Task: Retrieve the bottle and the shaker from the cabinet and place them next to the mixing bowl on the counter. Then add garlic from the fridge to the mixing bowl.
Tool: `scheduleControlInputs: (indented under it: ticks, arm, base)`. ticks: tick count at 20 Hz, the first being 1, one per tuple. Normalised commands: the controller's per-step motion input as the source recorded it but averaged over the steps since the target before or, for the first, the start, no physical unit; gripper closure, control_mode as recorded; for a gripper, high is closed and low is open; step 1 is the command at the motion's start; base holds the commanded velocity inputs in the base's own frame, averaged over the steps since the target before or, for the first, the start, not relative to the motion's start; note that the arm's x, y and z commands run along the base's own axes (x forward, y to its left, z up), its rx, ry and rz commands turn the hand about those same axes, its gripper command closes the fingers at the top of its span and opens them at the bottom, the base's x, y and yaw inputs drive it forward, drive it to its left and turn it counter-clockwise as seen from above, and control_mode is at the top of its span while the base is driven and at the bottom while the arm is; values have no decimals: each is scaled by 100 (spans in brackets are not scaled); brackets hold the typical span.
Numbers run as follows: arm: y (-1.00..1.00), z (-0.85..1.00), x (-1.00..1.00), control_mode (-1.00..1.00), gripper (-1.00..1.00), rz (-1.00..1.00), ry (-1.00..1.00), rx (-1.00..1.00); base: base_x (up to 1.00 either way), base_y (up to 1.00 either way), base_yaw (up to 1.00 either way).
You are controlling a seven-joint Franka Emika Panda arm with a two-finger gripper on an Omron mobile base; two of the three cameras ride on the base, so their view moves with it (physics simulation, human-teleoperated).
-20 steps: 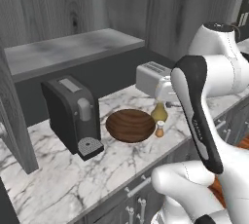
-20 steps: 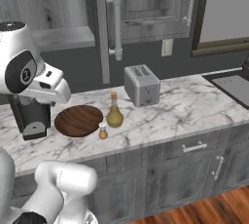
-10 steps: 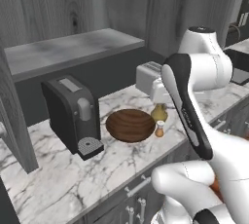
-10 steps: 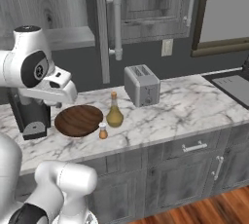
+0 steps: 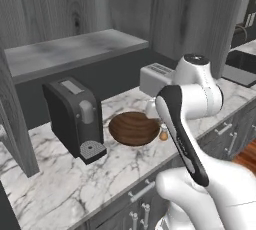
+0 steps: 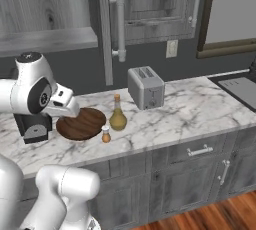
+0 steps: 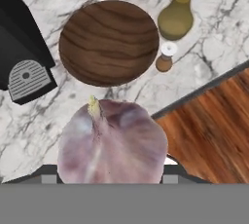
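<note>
A pale purple garlic (image 7: 112,142) bulb sits between the fingers of my gripper (image 7: 111,175), which is shut on it and hangs above the counter's front edge. In the hand view the brown wooden mixing bowl (image 7: 109,43) lies beyond the garlic. The yellowish bottle (image 7: 176,18) and the small shaker (image 7: 166,56) stand beside it. From the right base view the bowl (image 6: 82,123), bottle (image 6: 118,114) and shaker (image 6: 106,134) stand close together on the marble counter, with my hand just left of the bowl. The bowl (image 5: 134,128) and shaker (image 5: 163,135) also show in the left base view.
A black coffee machine (image 6: 32,126) stands left of the bowl and a toaster (image 6: 146,87) to its right. An open cabinet door (image 6: 107,29) hangs above the counter. A sink (image 6: 240,86) lies at the far right. Wooden floor (image 7: 209,121) shows past the counter edge.
The arm has swung down and toward the bowl, carrying the garlic. The bottle, shaker and bowl have not moved.
</note>
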Motion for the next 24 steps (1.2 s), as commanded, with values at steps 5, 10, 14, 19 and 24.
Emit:
scheduleControlInputs:
  ticks: [5,10,14,19,24]
  arm:
    - [17,2,69,-100,100,0,11,-3]
    - [0,-5,49,-100,100,0,3,-1]
    - [0,-27,37,-100,100,0,0,0]
    - [0,-53,18,-100,100,0,0,0]
    - [0,-47,28,-100,100,0,0,0]
  base:
    - [0,0,0]
    - [0,0,0]
    - [0,0,0]
    - [0,0,0]
    - [0,0,0]
